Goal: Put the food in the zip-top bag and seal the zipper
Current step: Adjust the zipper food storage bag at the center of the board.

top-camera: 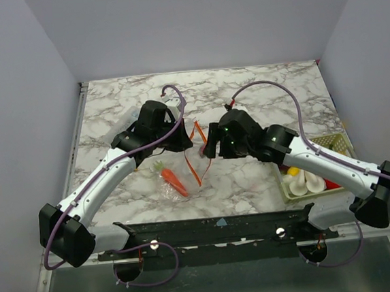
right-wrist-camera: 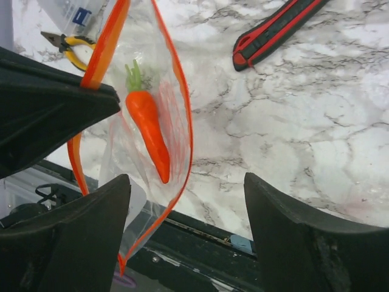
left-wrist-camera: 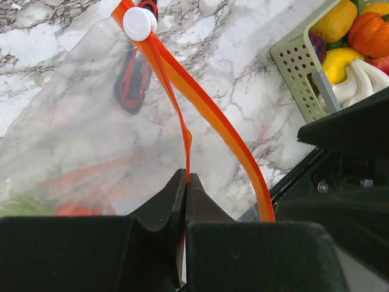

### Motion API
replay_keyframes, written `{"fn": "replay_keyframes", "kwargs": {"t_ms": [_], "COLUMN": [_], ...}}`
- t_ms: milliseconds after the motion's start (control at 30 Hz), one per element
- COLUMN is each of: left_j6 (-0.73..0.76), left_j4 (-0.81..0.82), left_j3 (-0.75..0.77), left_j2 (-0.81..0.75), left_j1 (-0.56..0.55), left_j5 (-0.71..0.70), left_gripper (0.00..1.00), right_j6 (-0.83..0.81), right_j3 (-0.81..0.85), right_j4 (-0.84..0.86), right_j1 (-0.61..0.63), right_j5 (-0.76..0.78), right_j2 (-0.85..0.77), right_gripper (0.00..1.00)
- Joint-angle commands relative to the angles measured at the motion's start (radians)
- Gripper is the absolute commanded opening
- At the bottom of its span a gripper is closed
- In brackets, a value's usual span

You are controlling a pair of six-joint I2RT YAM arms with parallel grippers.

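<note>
One bag, one carrot, one basket, one knife.

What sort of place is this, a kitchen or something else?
Most likely a robot test booth, not a kitchen: a marble-patterned table boxed in by plain grey walls, a left arm and a right arm bolted at its near edge, and glossy toy food in a green basket.

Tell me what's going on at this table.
The left gripper is shut on the orange zipper of the bag, holding its mouth up and open. One carrot lies inside the bag. The right gripper hangs open and empty by the mouth. More toy food waits in the basket on the right. The zipper is not yet sealed.
</note>
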Motion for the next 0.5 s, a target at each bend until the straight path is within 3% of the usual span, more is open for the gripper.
{"fn": "replay_keyframes", "kwargs": {"t_ms": [0, 267, 433, 467], "left_j6": [0.01, 0.013, 0.011, 0.009], "left_j4": [-0.002, 0.01, 0.012, 0.012], "left_j3": [0.008, 0.003, 0.005, 0.005], "left_j2": [-0.025, -0.03, -0.025, -0.027], "left_j1": [-0.005, -0.005, -0.005, -0.005], "left_j5": [-0.012, -0.006, -0.003, -0.002], "left_gripper": [0.0, 0.0, 0.0, 0.0], "right_j6": [-0.047, -0.046, -0.036, -0.035], "right_j3": [-0.082, -0.17, -0.182, -0.185], "right_j4": [0.0, 0.279, 0.351, 0.35], "right_j1": [-0.053, -0.076, -0.075, -0.076], "right_j5": [0.005, -0.313, -0.342, -0.329], "right_j2": [-0.048, 0.009, 0.006, 0.005], "right_gripper": [0.79, 0.66, 0.63, 0.58]}}
